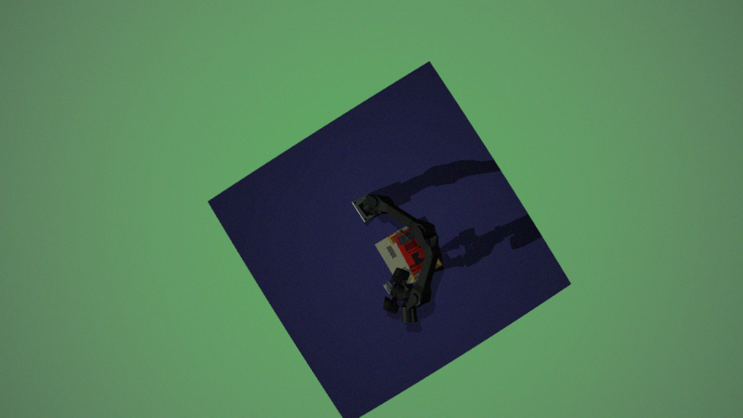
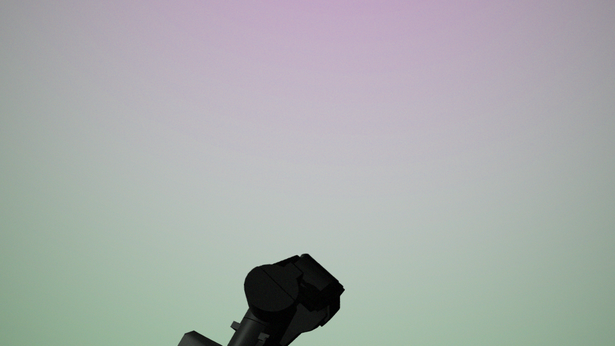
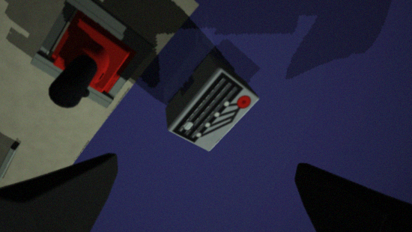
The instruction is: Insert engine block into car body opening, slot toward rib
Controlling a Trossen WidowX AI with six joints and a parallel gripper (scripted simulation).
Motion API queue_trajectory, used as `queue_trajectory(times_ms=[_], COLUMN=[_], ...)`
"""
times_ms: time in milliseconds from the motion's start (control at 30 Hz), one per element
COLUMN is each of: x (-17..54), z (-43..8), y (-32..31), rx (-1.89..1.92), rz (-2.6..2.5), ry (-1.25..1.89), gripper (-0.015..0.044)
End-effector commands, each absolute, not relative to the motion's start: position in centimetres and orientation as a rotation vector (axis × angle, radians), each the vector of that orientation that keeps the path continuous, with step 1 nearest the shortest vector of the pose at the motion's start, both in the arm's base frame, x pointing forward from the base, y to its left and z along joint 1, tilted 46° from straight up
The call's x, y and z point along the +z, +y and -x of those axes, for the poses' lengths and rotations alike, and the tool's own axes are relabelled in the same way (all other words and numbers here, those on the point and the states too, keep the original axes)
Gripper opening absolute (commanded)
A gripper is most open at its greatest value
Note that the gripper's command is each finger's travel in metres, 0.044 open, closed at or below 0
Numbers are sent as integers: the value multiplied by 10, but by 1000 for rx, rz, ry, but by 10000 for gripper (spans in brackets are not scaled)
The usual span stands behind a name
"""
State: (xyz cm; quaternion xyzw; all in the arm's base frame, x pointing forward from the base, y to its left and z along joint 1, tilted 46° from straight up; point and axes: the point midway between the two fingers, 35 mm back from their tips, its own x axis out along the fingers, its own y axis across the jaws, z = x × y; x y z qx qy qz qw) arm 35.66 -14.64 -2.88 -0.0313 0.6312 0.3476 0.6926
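The engine block is a dark block with a silver top printed with black bars and a red circle. It appears to stand on the blue table just off the board, its dark notched side toward the board. My gripper is wide open and empty, above the block, which shows ahead between its fingers in the wrist view. The red car body sits on the board, partly under the arm in the top view. A dark opening shows in its top there. The rib cannot be made out.
The beige board carries grey rails beside the red body. A tall black post rises by it. The arm arches over the board's far side. Arm shadows cross the blue table.
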Motion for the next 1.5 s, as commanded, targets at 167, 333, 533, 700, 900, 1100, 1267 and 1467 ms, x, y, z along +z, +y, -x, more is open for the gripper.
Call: queue_trajectory(times_ms=[167,333,533,700,900,1100,1267,1467], x=[-21,-16,-10,-10,-23,-42,-53,-57], z=[-359,-359,-359,-359,-362,-364,-366,-367], y=[-157,-163,-172,-173,-176,-156,-146,-142], rx=[675,619,552,544,543,545,545,545], rz=[-245,-426,-638,-662,-661,-662,-662,-662], ry=[1412,1412,1407,1406,1406,1405,1405,1404], gripper=[440,440,440,440,440,440,440,440])
